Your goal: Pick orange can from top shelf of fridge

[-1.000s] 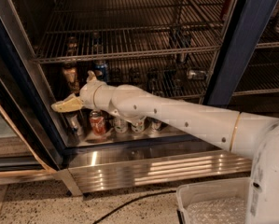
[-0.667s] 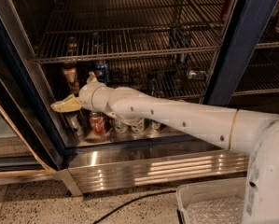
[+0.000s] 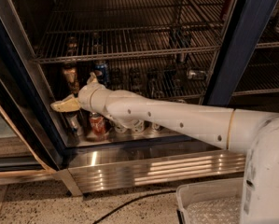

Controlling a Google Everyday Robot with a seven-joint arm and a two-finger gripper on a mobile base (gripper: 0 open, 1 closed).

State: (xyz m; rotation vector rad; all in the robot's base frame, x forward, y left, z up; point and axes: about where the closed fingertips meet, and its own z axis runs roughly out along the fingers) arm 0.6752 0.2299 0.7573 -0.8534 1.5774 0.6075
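Orange can (image 3: 70, 78) upright, long axis vertical, claw (image 3: 62, 105) just below, grip unclear

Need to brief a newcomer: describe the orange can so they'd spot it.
In the fridge, go to the left end of the lower wire shelf, just above the gripper. The orange can stands there: coppery brown, beside a blue can.

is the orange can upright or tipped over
Upright: the orange can stands on end, taller than wide. The tool is just below it.
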